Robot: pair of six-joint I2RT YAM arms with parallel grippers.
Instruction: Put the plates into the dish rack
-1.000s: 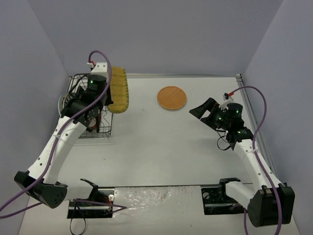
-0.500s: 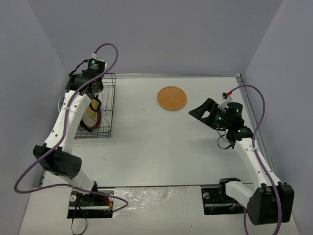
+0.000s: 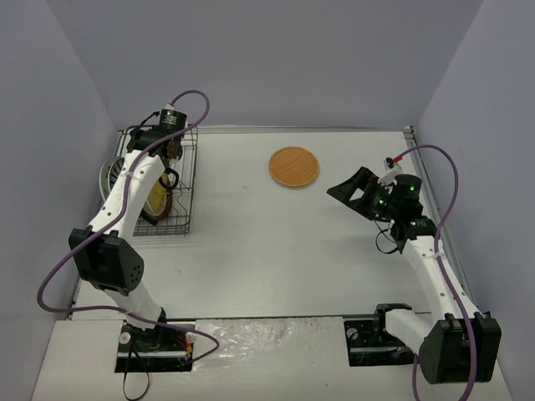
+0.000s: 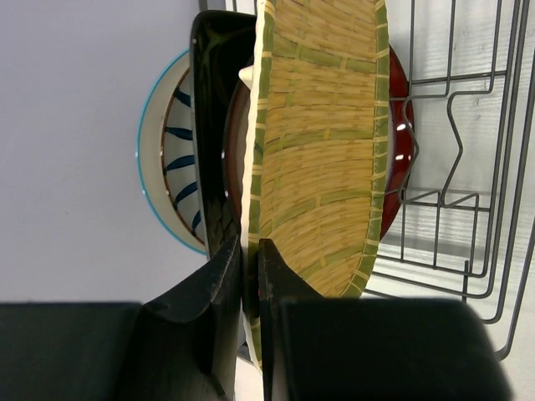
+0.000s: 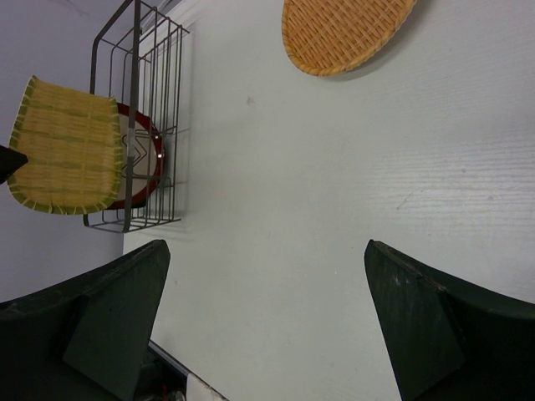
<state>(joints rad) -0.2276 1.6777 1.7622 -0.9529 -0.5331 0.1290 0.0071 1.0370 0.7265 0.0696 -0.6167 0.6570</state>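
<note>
In the left wrist view my left gripper [image 4: 249, 251] is shut on the rim of the yellow-green striped oblong plate [image 4: 322, 142]. The plate is held on edge over the black wire dish rack [image 4: 451, 167]. A dark plate [image 4: 213, 125] stands edge-on just left of it, and a dark-red-rimmed plate [image 4: 394, 125] is behind it. A white plate with dark radial stripes [image 4: 170, 159] shows further left. The orange round plate [image 3: 293, 167] lies flat at the back middle of the table. My right gripper [image 5: 266, 246] hangs open over bare table, right of the orange plate.
The dish rack [image 3: 159, 180] stands at the table's back left, close to the left wall, with my left arm [image 3: 134, 180] bent over it. A purple cable [image 3: 188, 104] loops above that wrist. The arm bases sit at the near edge.
The left arm carried the yellow-green plate from above the rack's right side down towards the rack, turning it on edge. The right arm barely moved and stayed open.
</note>
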